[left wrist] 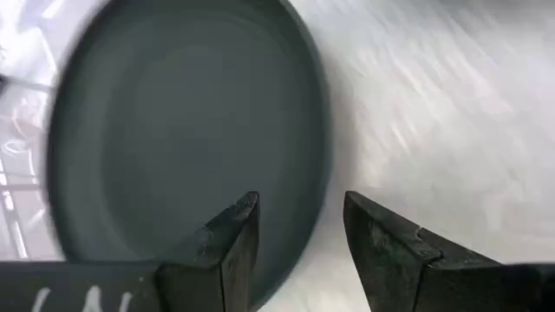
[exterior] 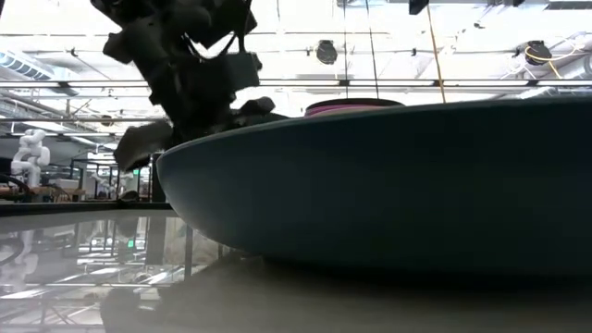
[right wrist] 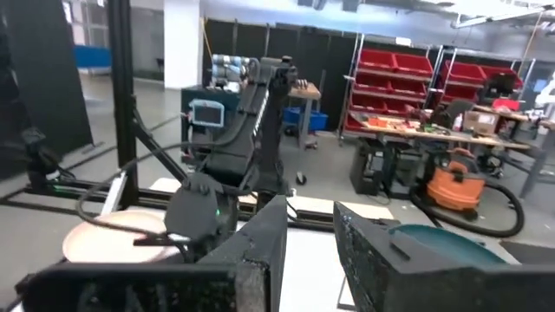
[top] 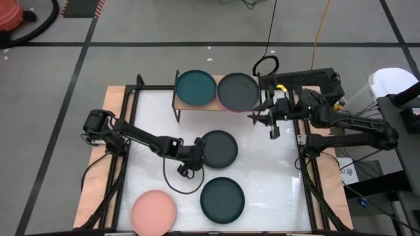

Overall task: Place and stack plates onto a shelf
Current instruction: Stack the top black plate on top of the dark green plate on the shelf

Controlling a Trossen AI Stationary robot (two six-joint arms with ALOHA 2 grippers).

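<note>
left gripper (top: 199,152) low over the white surface (top: 269,177), at the left rim of a round, shallow, matte dark grey plate (top: 219,149) lying flat near the middle. in the left wrist view, fingers (left wrist: 232,245) parted, straddling that plate's edge (left wrist: 173,130): one finger over the inside of the plate, the other outside over the bare surface; contact with the rim not clear.

right gripper (top: 264,117) raised just beside the right end of the small low shelf with a light wooden top on thin black legs (top: 178,98), at the far edge of the surface. right fingers (right wrist: 269,238) slightly apart, nothing between them.

on the shelf: a round matte teal plate (top: 195,88) on the left half, and next to it a dark grey plate atop a purple-rimmed one (top: 238,92), the two nearly touching the teal one.

on the surface nearer the front: a dark teal plate (top: 222,199), just in front of the one at the left gripper, and a light pink plate (top: 153,212) at the front left corner, well apart from the shelf. dark teal plate filling most of the low view (exterior: 416,185).
</note>
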